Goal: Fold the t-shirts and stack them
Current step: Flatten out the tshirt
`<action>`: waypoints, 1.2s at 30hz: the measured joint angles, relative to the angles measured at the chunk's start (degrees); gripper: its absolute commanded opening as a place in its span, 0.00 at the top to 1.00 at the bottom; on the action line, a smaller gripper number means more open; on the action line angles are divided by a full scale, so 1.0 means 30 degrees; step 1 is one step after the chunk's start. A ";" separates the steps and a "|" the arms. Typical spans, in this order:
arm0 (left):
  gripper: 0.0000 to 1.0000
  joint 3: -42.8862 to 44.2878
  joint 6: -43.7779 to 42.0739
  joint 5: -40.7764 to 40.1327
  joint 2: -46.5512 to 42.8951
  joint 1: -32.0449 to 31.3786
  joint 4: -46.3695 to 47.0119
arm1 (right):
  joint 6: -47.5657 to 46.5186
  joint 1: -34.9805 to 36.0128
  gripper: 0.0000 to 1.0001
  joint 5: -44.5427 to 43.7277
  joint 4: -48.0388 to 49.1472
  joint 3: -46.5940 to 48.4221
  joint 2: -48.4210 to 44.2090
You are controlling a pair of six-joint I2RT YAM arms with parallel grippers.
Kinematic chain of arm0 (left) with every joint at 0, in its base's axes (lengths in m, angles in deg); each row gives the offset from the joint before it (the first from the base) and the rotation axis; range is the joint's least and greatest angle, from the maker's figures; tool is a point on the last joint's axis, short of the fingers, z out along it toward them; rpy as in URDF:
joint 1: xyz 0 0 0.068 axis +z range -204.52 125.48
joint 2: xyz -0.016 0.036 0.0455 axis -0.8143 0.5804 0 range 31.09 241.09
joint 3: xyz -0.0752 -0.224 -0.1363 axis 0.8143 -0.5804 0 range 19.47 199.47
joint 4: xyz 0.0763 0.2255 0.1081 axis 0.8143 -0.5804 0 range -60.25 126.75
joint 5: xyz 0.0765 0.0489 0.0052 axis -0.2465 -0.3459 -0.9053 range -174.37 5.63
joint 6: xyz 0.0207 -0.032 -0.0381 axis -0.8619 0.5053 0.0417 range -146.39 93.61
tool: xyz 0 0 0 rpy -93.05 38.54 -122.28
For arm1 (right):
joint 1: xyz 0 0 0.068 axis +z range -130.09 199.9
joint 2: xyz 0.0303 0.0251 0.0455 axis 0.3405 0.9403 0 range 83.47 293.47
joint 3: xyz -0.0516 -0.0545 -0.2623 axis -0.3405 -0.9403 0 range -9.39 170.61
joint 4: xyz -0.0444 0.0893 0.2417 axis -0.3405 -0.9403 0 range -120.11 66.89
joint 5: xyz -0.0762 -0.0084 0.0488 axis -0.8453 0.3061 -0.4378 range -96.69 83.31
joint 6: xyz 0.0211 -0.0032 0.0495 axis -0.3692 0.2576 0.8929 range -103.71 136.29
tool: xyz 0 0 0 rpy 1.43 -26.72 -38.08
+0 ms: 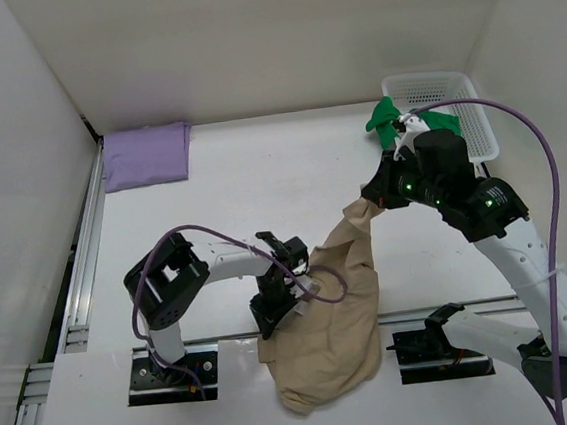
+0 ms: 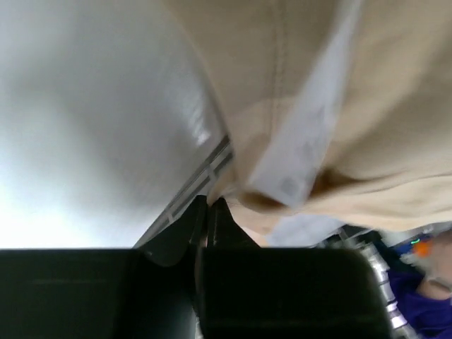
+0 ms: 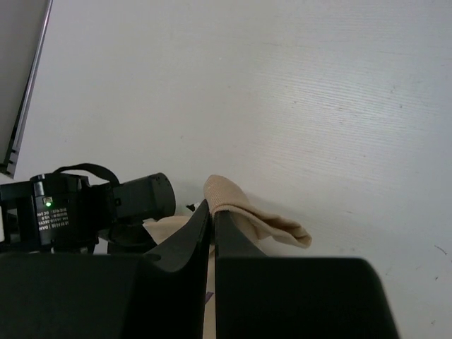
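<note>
My left pincer [image 1: 270, 319] at lower centre and right pincer [image 1: 372, 196] up to its right both clamp the tan t-shirt [image 1: 338, 308]: light, limp cloth, best gripped at its corners, I judge.

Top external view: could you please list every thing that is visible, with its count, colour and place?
lavender t-shirt: one, pale purple, folded flat at the far left corner of the table.
tan t-shirt: one, beige, crumpled at the near middle, with one end lifted toward the right.
green t-shirt: one, bright green, bunched at the basket's left rim, partly hidden by the right arm.
basket: one, white mesh, far right corner.
table: one, white, walled in on three sides.
cables: two, purple, one looping along each arm.
left claw: one, black, shut on the tan t-shirt's left edge.
right claw: one, black, shut on the tan t-shirt's raised end.
</note>
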 measured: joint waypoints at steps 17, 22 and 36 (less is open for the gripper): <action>0.89 1.0542 0.0291 -0.7854 -0.3315 1.2480 0.1450 | -0.1581 -0.4000 1.00 0.3337 0.0153 0.8386 0.7125; 0.89 0.9544 0.0291 -1.0397 -0.6572 1.2546 0.3475 | -0.2441 -0.3825 1.00 0.4626 0.0954 0.8582 0.6506; 0.89 -0.0160 0.0277 -1.2058 -0.8123 1.7945 0.5173 | -0.2018 -0.7810 1.00 0.1086 0.0437 -0.5253 0.1231</action>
